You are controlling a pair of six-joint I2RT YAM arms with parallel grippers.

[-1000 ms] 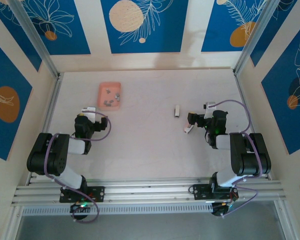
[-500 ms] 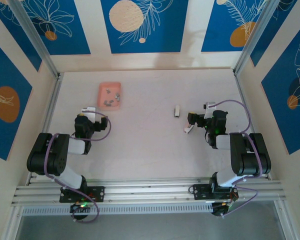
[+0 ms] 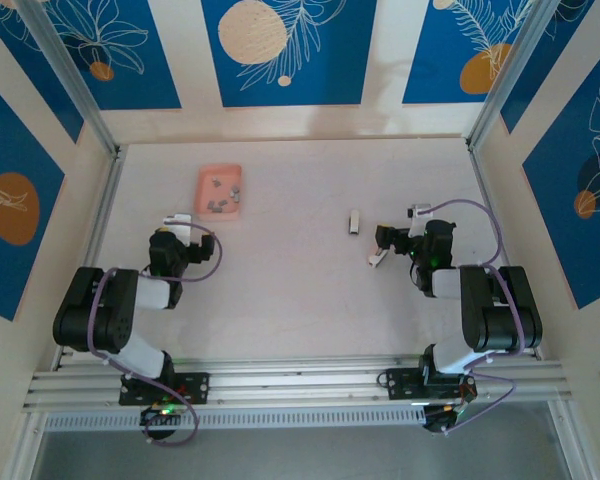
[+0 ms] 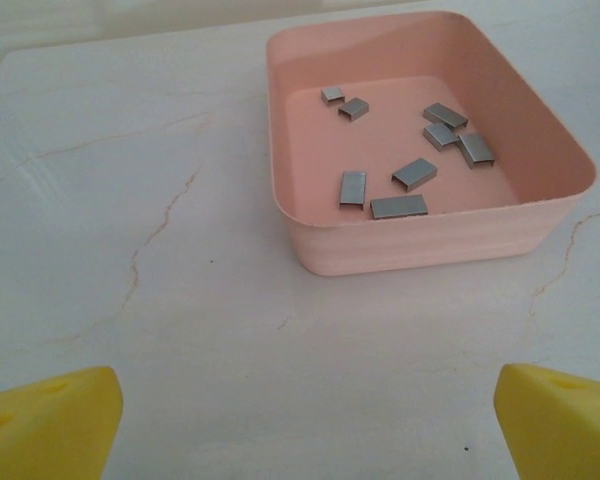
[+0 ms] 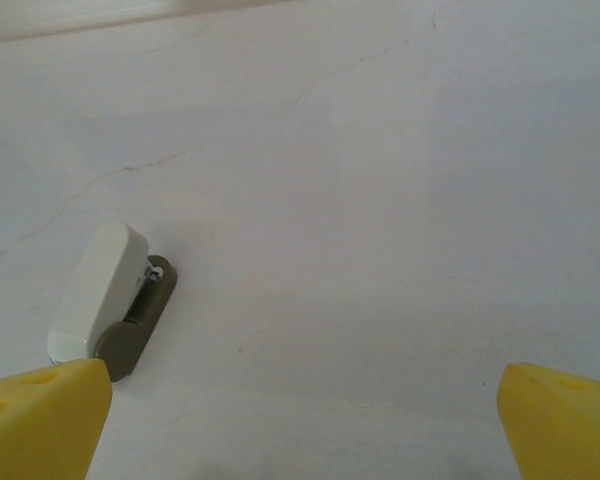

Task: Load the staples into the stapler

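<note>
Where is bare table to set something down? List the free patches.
Biggest bare patch: the table middle, from the pink tray across to the stapler. Also bare along the back wall. Crowded: inside the tray, strewn with staples.

Grey staples (image 4: 413,174) lie scattered in the pink tray (image 4: 420,250); the white, grey-based stapler (image 5: 105,300) sits on the table (image 5: 380,200)
</note>
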